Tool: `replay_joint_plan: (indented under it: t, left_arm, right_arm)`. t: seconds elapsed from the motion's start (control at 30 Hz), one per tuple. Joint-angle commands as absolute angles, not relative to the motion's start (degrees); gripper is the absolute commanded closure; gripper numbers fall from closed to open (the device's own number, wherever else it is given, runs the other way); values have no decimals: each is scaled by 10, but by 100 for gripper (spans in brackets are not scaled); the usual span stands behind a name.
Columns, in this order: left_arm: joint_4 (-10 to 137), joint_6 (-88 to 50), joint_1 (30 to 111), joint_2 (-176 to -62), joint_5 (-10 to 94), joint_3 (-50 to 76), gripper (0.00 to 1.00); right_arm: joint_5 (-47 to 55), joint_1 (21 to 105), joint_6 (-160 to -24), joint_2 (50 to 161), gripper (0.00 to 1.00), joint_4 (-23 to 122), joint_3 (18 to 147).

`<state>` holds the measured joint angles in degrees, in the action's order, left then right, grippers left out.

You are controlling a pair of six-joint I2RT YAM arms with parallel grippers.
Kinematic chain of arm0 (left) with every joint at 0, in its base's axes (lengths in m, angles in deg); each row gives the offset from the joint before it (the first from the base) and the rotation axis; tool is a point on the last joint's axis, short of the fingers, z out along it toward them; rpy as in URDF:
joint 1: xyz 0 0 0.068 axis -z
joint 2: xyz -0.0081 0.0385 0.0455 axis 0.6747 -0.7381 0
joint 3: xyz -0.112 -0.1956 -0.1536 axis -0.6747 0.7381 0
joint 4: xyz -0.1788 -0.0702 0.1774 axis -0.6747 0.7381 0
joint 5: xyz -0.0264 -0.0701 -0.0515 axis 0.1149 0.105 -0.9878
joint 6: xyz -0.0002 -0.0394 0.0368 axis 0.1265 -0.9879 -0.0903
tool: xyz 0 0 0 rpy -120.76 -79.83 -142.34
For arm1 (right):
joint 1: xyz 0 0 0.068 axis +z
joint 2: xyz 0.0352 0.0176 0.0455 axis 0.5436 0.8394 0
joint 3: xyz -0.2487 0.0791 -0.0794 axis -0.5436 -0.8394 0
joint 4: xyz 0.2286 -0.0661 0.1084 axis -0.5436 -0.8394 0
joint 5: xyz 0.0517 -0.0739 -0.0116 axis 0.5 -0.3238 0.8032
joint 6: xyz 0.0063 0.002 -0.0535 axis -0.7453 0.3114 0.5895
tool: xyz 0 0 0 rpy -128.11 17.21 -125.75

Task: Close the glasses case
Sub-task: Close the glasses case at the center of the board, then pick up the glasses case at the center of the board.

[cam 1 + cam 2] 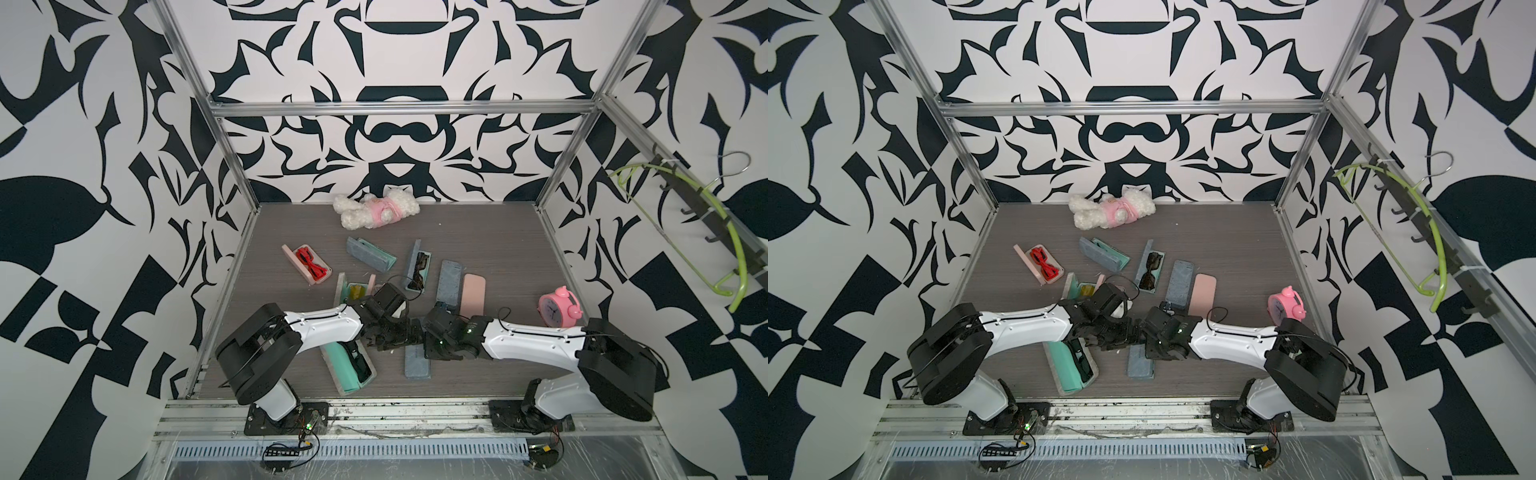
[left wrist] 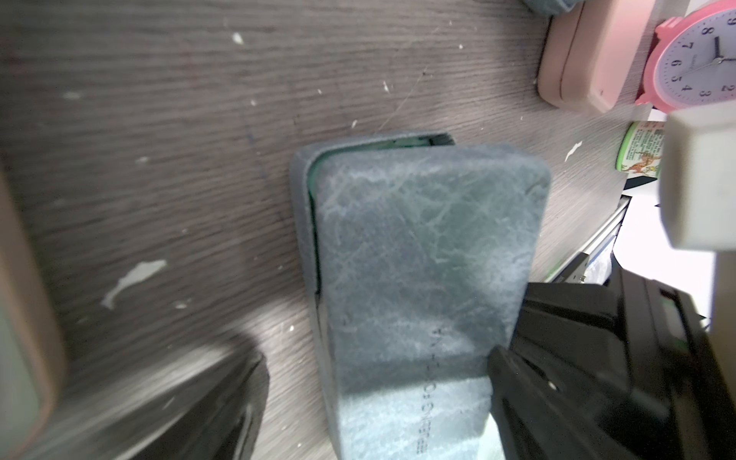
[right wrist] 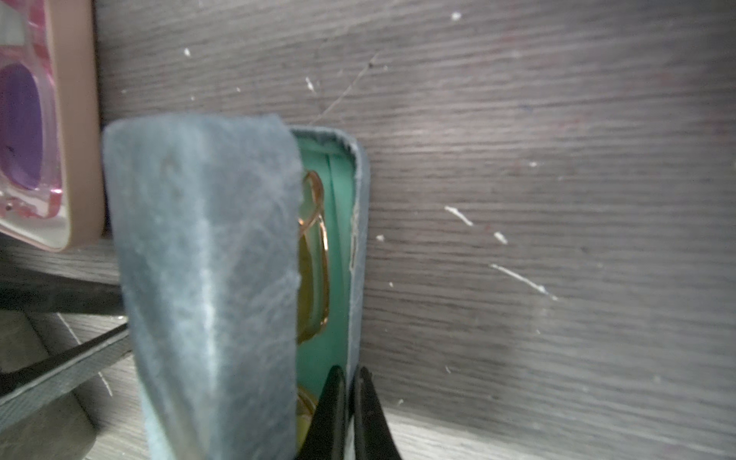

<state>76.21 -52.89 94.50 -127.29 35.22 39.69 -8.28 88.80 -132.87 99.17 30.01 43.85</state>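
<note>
Pinching glasses case [image 3: 207,278] rim, right gripper [image 3: 347,412], left gripper [image 2: 378,358] spread, right wrist alone shows spectacles [image 3: 316,255]

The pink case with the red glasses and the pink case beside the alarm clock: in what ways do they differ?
The open pink case shows red glasses inside; the shut pink case by the alarm clock hides any contents. The open pink case lies toward the left side of the table, the shut pink case toward the right. Both are pink and lie flat.
</note>
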Motion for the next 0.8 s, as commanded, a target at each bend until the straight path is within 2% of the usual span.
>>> replay_joint_plan:
  t: [0.0, 0.33, 0.77]
  left_arm:
    - [777, -520, 944, -1300, 366, 387, 10]
    - [772, -520, 944, -1307, 366, 386, 10]
    - [777, -549, 937, -1248, 401, 379, 3]
  right_arm:
    - [-83, 891, -1318, 968, 91, 310, 441]
    - [-83, 891, -1315, 958, 90, 309, 440]
    - [-81, 891, -1313, 953, 89, 313, 437]
